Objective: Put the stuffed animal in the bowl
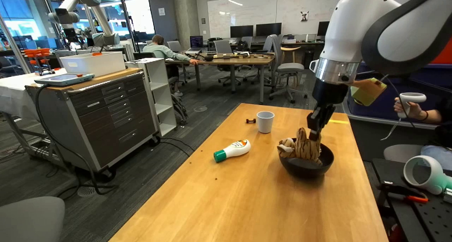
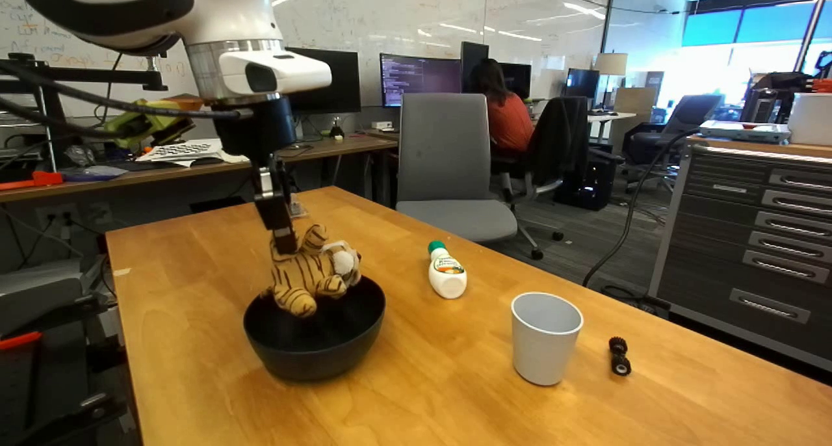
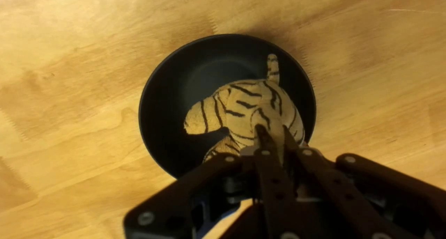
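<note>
The stuffed animal, a tan plush tiger with dark stripes, shows in both exterior views [image 1: 304, 149] [image 2: 300, 275] and in the wrist view [image 3: 244, 105]. It is over and partly inside the round black bowl [image 1: 306, 172] [image 2: 313, 361] [image 3: 202, 52], with its head and upper body above the rim. I cannot tell whether it touches the bowl's bottom. My gripper [image 1: 313, 135] [image 2: 285, 243] points down over the bowl. Its fingertips [image 3: 273, 130] are close together with a pinch of the toy's striped fabric between them. The toy's head is hidden in the wrist view.
A white cup [image 1: 265, 122] [image 2: 546, 342] and a small black dumbbell-shaped piece [image 1: 251, 121] [image 2: 619, 355] stand on the wooden table [image 1: 261, 206]. A white bottle with a green cap [image 1: 233, 150] [image 2: 447, 274] lies near the table's long edge.
</note>
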Robot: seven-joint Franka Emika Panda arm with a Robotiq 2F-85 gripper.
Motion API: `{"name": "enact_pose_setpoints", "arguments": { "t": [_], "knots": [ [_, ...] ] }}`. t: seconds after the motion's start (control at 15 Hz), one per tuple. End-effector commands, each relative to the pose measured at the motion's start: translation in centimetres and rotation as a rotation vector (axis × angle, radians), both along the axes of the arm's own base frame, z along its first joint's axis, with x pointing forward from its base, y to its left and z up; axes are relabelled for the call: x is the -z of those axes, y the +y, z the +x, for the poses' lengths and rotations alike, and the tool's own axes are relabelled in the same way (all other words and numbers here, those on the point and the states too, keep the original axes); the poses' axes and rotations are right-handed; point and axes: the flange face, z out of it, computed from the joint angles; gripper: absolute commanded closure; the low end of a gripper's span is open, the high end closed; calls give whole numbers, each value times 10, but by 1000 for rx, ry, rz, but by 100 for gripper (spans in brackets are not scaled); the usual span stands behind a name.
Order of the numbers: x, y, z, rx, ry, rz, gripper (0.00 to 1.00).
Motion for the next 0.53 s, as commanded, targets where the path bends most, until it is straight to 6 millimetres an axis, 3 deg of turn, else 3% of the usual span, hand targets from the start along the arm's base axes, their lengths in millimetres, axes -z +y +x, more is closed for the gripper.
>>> {"name": "enact_pose_setpoints", "arguments": {
  "t": [0.0, 0.47],
  "knots": [
    [20, -9, 8, 43, -56, -14, 98],
    [46, -17, 2, 39, -211, -64, 98]
  ]
}}
